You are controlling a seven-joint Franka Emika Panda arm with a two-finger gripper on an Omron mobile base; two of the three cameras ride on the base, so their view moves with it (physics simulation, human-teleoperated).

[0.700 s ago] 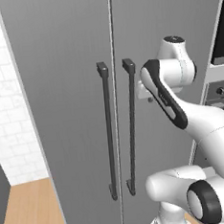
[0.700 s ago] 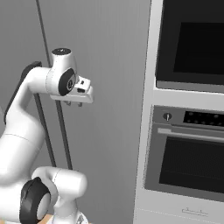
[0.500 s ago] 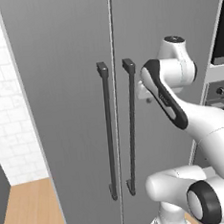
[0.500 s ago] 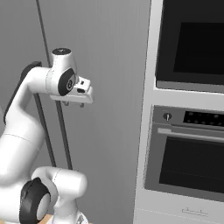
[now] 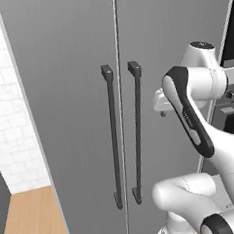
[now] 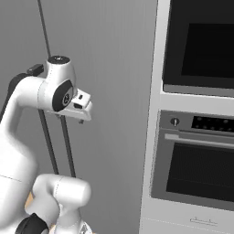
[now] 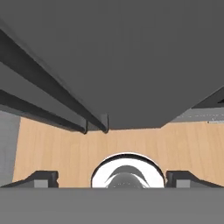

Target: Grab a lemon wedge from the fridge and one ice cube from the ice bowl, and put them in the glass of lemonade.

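The fridge (image 5: 76, 92) stands straight ahead with both grey doors shut, its two dark bar handles (image 5: 137, 132) side by side at the seam. My gripper (image 6: 80, 118) hangs in front of the right door, to the right of the handles, pointing down. In the hand view my gripper (image 7: 113, 177) is open with nothing between its fingertips (image 7: 41, 177), and it looks down the fridge door (image 7: 131, 52) past the handles (image 7: 65, 109) to the floor. The lemon wedge, the ice bowl and the glass of lemonade are out of view.
A tall oven unit stands right of the fridge, with an upper oven (image 6: 201, 45) and a lower oven (image 6: 201, 169). A white tiled wall (image 5: 9, 123) lies left of the fridge. Wooden floor (image 5: 33, 221) runs along its foot.
The hand has sunk a little and shifted slightly to the right in front of the right door. The fridge doors stay shut.
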